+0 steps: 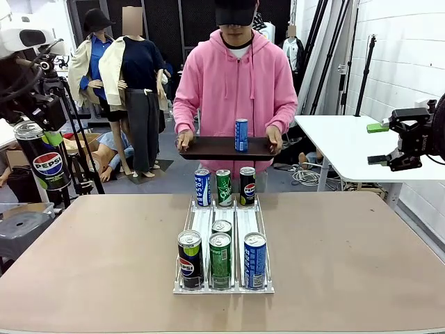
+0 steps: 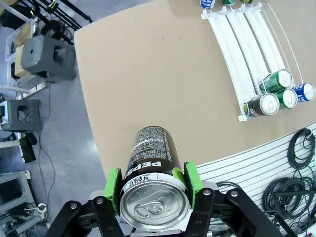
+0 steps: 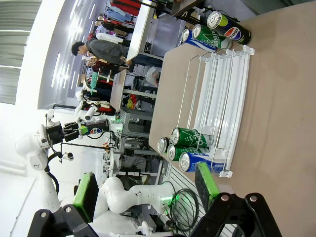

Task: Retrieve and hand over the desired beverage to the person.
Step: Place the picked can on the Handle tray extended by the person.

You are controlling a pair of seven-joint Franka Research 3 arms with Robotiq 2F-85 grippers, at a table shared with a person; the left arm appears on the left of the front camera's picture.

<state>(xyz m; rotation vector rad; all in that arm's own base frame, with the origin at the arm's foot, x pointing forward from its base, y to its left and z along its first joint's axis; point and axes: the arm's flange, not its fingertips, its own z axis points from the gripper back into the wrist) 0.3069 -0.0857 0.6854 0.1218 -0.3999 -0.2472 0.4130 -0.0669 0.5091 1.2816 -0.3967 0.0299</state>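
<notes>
My left gripper (image 1: 38,132) is raised at the far left, off the table's edge, shut on a black Pepsi can (image 1: 43,163). In the left wrist view the green pads (image 2: 113,183) clamp the can (image 2: 150,158) on both sides, with its top facing the camera. My right gripper (image 1: 377,144) hangs open and empty at the far right, above the table's right side; nothing lies between its fingers in the right wrist view (image 3: 146,186). The person (image 1: 236,76) in a pink hoodie stands at the far side holding a dark tray (image 1: 208,147) with a blue can (image 1: 241,135) on it.
A clear three-lane rack (image 1: 201,223) stands mid-table. Blue, green and black cans sit at its far end, and several cans, black, green and blue, at its near end (image 1: 221,259). A white side table (image 1: 341,142) stands at the right. Grey crates (image 2: 47,54) sit on the floor left of the table.
</notes>
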